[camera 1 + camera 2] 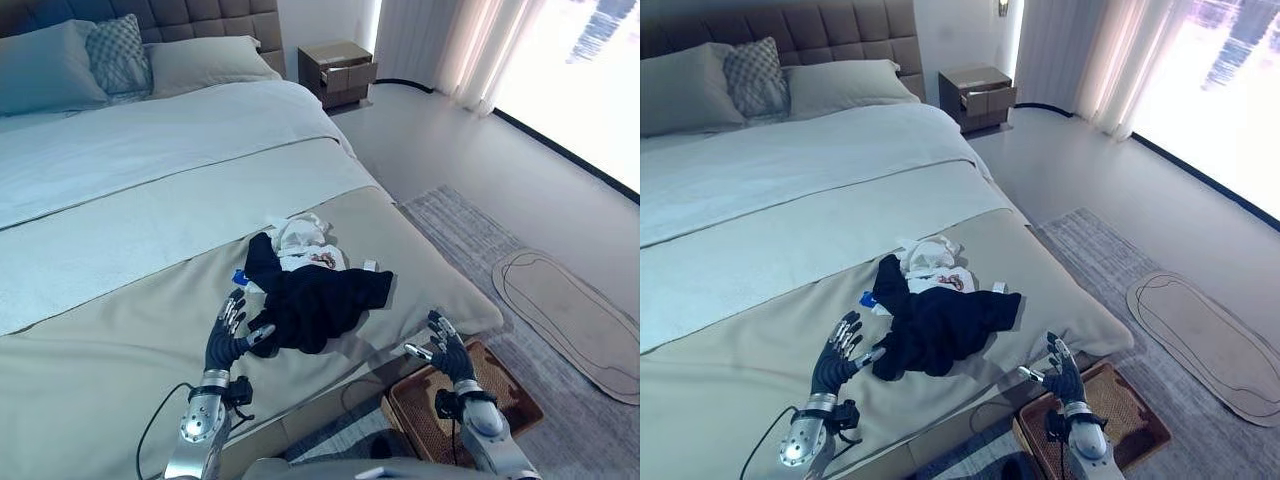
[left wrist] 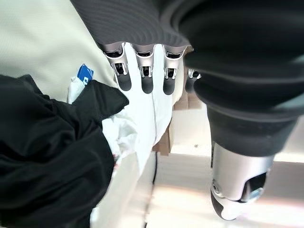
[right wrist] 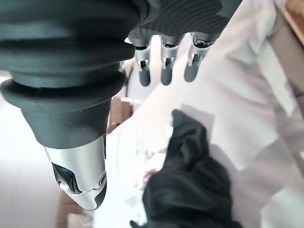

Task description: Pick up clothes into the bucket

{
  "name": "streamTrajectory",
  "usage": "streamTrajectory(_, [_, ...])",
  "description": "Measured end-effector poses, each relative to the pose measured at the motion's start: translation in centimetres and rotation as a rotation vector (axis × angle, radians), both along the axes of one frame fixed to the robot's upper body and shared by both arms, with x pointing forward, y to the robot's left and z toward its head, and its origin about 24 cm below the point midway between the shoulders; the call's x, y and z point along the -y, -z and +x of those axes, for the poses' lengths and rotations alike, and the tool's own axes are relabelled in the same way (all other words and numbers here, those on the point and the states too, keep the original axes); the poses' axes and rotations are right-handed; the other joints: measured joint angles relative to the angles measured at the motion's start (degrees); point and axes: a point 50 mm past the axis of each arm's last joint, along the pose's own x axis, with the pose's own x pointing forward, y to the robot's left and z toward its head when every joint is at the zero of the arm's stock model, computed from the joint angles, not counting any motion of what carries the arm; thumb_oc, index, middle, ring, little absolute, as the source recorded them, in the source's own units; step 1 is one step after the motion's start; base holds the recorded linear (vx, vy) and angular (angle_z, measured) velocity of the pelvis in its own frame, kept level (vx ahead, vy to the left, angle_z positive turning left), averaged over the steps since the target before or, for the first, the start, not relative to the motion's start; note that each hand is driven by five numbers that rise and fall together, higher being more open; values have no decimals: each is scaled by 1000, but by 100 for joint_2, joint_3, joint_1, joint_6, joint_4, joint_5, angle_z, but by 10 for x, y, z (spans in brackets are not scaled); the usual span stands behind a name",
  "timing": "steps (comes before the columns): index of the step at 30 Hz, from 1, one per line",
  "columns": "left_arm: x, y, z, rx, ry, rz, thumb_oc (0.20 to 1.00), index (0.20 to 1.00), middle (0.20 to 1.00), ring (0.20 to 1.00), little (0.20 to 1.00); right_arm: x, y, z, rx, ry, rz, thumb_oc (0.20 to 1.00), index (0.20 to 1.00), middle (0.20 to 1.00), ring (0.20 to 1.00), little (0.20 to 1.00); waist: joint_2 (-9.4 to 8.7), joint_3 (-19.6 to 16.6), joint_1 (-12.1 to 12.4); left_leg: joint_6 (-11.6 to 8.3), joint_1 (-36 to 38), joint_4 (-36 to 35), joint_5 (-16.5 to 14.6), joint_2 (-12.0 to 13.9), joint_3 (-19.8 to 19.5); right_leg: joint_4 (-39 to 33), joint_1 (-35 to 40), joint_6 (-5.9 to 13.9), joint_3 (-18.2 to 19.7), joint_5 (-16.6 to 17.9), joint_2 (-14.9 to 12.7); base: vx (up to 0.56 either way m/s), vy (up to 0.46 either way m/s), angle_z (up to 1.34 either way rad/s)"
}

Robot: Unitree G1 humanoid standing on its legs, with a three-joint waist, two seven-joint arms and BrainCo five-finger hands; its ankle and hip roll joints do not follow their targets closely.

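Left hand (image 1: 228, 338) spread beside black garment (image 1: 318, 300), thumb clear of its hem, likely lined up to grasp. Garment overlaps white clothing (image 1: 300, 238) on bed (image 1: 120, 330). Right hand (image 1: 449, 354) spread, empty, off the bed's corner above woven basket (image 1: 500, 392), probably the bucket.

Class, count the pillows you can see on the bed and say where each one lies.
3, all at the headboard: a plain pillow far left, a patterned pillow leaning beside it, another plain pillow on the right. Others may be hidden.

Window (image 1: 580, 80) glare upper right, wrist views overexposed
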Motion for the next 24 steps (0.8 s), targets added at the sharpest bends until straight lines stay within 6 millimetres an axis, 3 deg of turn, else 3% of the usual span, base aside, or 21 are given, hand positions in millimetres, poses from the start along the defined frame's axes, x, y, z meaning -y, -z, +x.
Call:
streamTrajectory(3, [0, -3, 11, 21, 1, 57, 1000, 1000, 1000, 1000, 1000, -1, -6, 11, 33, -10, -13, 1000, 1000, 1000, 1000, 1000, 36, 149, 1, -11, -276, 210, -4, -72, 68, 118, -244, 9, 61, 48, -42, -97, 93, -14])
streamTrajectory(6, [6, -20, 33, 107, 11, 114, 1000, 1000, 1000, 1000, 1000, -2, -19, 29, 92, -26, -26, 1000, 1000, 1000, 1000, 1000, 66, 472, -4, -5, -580, 434, -8, -131, 188, 413, -656, 9, 199, 56, -136, -137, 95, -17])
streamTrajectory(8, [10, -42, 56, 208, 20, 175, 1000, 1000, 1000, 1000, 1000, -6, -34, 50, 161, -48, -34, 1000, 1000, 1000, 1000, 1000, 64, 852, -10, -4, -906, 619, -3, -205, 225, 612, -1013, 34, 254, 83, -197, -169, 93, -11])
streamTrajectory(10, [11, -53, 66, 258, 19, 209, 1000, 1000, 1000, 1000, 1000, -9, -41, 58, 189, -54, -37, 1000, 1000, 1000, 1000, 1000, 53, 1005, -15, -1, -1078, 719, -4, -233, 254, 759, -1226, 38, 302, 80, -210, -169, 103, -10])
streamTrajectory(13, [16, -88, 97, 404, 12, 337, 1000, 1000, 1000, 1000, 1000, -16, -62, 81, 274, -88, -61, 1000, 1000, 1000, 1000, 1000, -10, 1450, -43, 81, -1893, 1331, -170, -299, 440, 1341, -2126, 27, 453, 24, -282, -127, 62, -23])
streamTrajectory(15, [19, -107, 115, 476, -15, 426, 1000, 1000, 1000, 1000, 1000, -21, -75, 93, 327, -96, -71, 1000, 1000, 1000, 1000, 1000, -86, 1882, -122, 94, -2154, 1579, -182, -348, 474, 1608, -2413, 53, 518, 26, -322, -112, 43, -4])
streamTrajectory(19, [15, -132, 128, 577, -66, 610, 1000, 1000, 1000, 1000, 1000, -21, -83, 98, 359, -85, -89, 1000, 1000, 1000, 1000, 1000, -276, 2124, -274, 121, -2751, 1960, -298, -343, 526, 1909, -3011, 37, 555, -13, -322, -59, 16, -9])
streamTrajectory(24, [5, -157, 142, 652, -181, 769, 1000, 1000, 1000, 1000, 1000, -19, -84, 95, 373, -70, -89, 1000, 1000, 1000, 1000, 1000, -378, 2220, -469, 130, -3155, 2133, -341, -313, 562, 2048, -3434, 45, 575, -32, -310, -42, 6, -6])
